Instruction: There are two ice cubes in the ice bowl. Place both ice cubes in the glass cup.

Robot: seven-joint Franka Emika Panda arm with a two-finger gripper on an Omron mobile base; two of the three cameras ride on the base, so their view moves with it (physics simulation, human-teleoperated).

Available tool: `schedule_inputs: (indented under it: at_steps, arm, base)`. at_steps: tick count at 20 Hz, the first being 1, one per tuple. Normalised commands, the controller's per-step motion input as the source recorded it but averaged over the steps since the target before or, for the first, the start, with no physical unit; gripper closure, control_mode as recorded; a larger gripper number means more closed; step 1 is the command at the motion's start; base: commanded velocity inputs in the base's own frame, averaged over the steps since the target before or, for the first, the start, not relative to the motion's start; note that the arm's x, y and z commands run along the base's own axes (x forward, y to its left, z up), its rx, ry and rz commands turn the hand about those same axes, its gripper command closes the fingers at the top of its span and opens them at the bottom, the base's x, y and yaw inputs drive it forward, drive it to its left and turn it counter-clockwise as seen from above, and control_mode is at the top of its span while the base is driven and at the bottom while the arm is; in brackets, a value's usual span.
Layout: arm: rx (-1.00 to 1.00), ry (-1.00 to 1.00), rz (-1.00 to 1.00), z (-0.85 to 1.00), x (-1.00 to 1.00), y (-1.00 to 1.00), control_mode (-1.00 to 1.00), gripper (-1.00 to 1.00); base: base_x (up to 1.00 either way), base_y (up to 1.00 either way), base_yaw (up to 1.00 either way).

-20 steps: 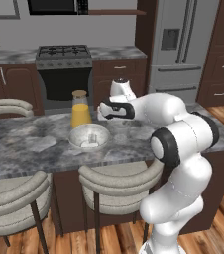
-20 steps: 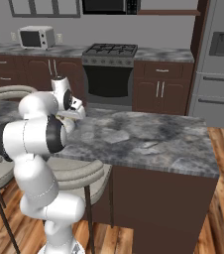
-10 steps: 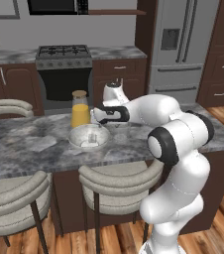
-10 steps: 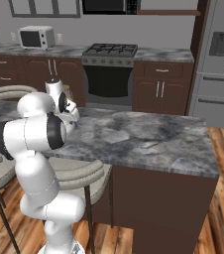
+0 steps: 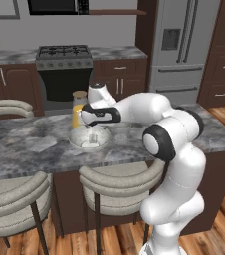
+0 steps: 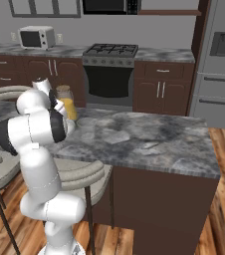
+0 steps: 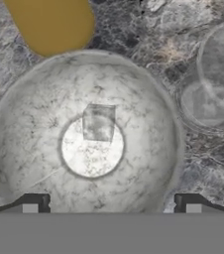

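Observation:
In the hand view the pale ice bowl lies straight below my gripper. The two dark fingertips stand far apart at its near rim, so the gripper is open with nothing held. One whitish ice cube rests near the bowl's middle; I see no other cube there. To the bowl's right stands the clear glass cup; what is inside it I cannot make out. In the left base view my gripper hovers just over the ice bowl on the counter.
A lidded jar of orange liquid stands just behind the bowl, close to the hand. The grey marble counter runs left and right. Two padded stools sit below its front edge. A stove and fridge stand at the back.
The arm has swung left from over the spot right of the bowl and now hangs lower, directly above the bowl. The bowl, jar and base stayed put.

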Motion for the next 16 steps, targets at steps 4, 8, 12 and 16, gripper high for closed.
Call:
schedule_inputs:
  at_steps: [4, 8, 12, 16]
  arm:
    - [0.0, 0.02, -0.03, -0.27, 0.09, 0.0, -1.0, -1.0]
    - [0.0, 0.0, -0.1, -0.3, 0.28, 0.0, -1.0, -1.0]
    - [0.0, 0.0, -0.12, -0.26, 0.49, 0.04, -1.0, -1.0]
    - [0.0, 0.0, -0.1, -0.26, 0.26, 0.0, -1.0, -1.0]
  base:
    - [0.0, 0.0, 0.0]
    - [0.0, 0.0, 0.0]
    - [0.0, 0.0, 0.0]
    - [0.0, 0.0, 0.0]
